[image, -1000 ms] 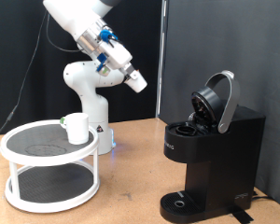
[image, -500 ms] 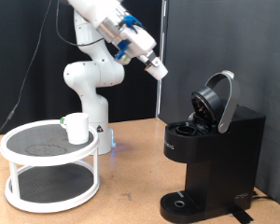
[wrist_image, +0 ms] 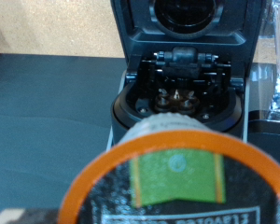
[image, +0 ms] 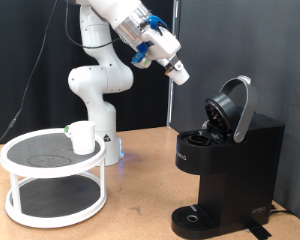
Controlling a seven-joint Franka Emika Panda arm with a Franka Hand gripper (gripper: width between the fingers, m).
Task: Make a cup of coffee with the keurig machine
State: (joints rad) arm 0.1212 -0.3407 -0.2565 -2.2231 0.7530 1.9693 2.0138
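Observation:
The black keurig machine [image: 230, 150] stands at the exterior view's right with its hinged lid [image: 233, 105] raised. My gripper [image: 178, 73] hangs in the air up and to the left of that lid, shut on a coffee pod. In the wrist view the pod [wrist_image: 177, 182] fills the foreground, with an orange rim and a green label. Beyond it lies the machine's open pod chamber [wrist_image: 180, 98]. The small white cup [image: 82, 137] stands on the top shelf of a round white rack [image: 30, 170] at the exterior view's left, far from the gripper.
The robot's white base [image: 95, 100] stands behind the rack. A black curtain closes off the back. The wooden table [image: 140, 215] runs between rack and machine. The machine's round drip base [image: 195, 217] sits low at its front.
My gripper with the pod has moved a little to the exterior view's right and up. Cup, rack and machine have not moved.

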